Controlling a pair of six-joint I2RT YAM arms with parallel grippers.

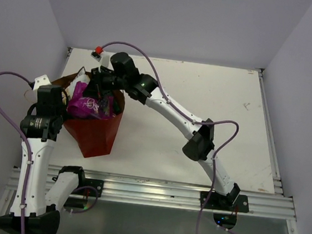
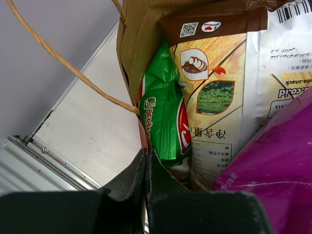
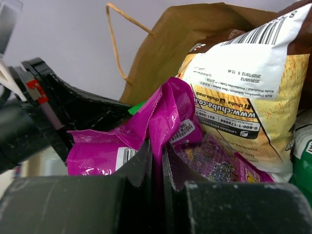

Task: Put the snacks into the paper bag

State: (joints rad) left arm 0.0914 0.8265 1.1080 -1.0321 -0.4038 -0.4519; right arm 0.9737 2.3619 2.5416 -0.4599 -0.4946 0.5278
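The reddish-brown paper bag (image 1: 96, 132) stands at the table's left with its mouth open. My left gripper (image 1: 66, 103) is shut on the bag's rim (image 2: 145, 141), beside a tan cord handle (image 2: 73, 68). Inside the bag are the bright green bag with a red logo (image 2: 163, 117), the cream-and-brown chip bag (image 2: 219, 92) and the purple packet (image 2: 273, 161). My right gripper (image 1: 99, 86) hangs over the bag's mouth, shut on a fold of the purple packet (image 3: 168, 114). The chip bag (image 3: 248, 92) stands behind that fold. A green-and-white packet edge (image 3: 303, 168) shows at the far right.
The white table (image 1: 213, 101) stretches to the right of the bag. A small white part with a red top (image 1: 98, 51) sits on my right gripper. A metal rail (image 1: 165, 188) runs along the near edge, and walls close in on three sides.
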